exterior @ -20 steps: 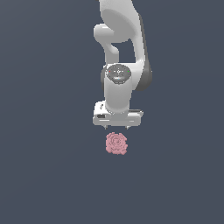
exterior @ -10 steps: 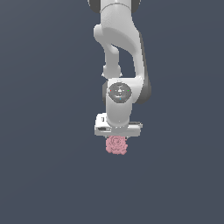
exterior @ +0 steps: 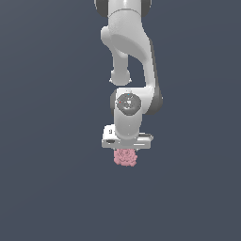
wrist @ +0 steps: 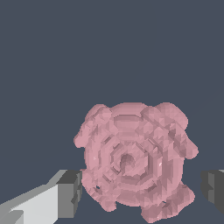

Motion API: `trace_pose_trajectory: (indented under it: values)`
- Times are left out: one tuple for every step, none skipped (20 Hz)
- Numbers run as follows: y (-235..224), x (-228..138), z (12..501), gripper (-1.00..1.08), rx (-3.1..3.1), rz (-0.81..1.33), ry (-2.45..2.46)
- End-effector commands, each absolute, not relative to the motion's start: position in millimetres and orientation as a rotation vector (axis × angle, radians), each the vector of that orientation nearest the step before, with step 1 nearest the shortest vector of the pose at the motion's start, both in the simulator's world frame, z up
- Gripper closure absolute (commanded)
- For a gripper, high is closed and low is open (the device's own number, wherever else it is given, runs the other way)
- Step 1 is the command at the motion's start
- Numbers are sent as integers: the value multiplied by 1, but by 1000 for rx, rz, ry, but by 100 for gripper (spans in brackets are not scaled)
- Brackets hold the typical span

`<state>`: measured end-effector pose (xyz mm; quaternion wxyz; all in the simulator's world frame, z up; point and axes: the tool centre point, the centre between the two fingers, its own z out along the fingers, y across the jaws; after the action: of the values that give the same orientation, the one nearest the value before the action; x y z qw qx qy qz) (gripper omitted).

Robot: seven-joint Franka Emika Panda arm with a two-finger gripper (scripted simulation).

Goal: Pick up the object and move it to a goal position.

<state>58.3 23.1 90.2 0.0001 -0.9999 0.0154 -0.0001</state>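
Note:
The object [exterior: 125, 158] is a small pink lumpy rosette lying on the dark grey floor. In the exterior view the white gripper [exterior: 126, 151] points straight down just above it, and the hand covers the object's upper edge. In the wrist view the object [wrist: 133, 153] fills the middle, with its swirled top facing the camera. The gripper [wrist: 141, 190] is open, with one dark finger pad [wrist: 70, 192] close against one side of the object. The other pad [wrist: 212, 189] stands a little apart from the opposite side.
The flat dark grey floor [exterior: 52, 188] spreads around the object in every direction. The white arm [exterior: 129, 56] rises above the gripper toward the top of the exterior view.
The arm has come down and is now nearly still. A gap showed between the gripper and the object a second ago; now the hand sits right over it with the fingers on both sides.

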Motion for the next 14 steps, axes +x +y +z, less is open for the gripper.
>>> trace_pose_trajectory:
  values:
    - [23, 58, 83, -92, -3141, 1, 48]
    - [23, 58, 79, -92, -3141, 1, 48]
    - [23, 58, 74, -92, -3141, 1, 48]
    - [23, 58, 69, -92, -3141, 1, 48]
    - [23, 58, 63, -92, -3141, 1, 48]
    - [23, 58, 58, -92, -3141, 0, 49]
    - [23, 57, 53, -92, -3141, 0, 49]
    - [23, 57, 49, -92, -3141, 0, 49]
    - [23, 58, 46, -92, -3141, 0, 49]
    - [23, 58, 44, -92, -3141, 0, 49]
    - [23, 58, 42, -92, -3141, 0, 49]
    - [23, 58, 42, -92, -3141, 0, 49]
    - [23, 59, 42, -92, -3141, 0, 49]
    - [23, 59, 42, -92, -3141, 0, 49]
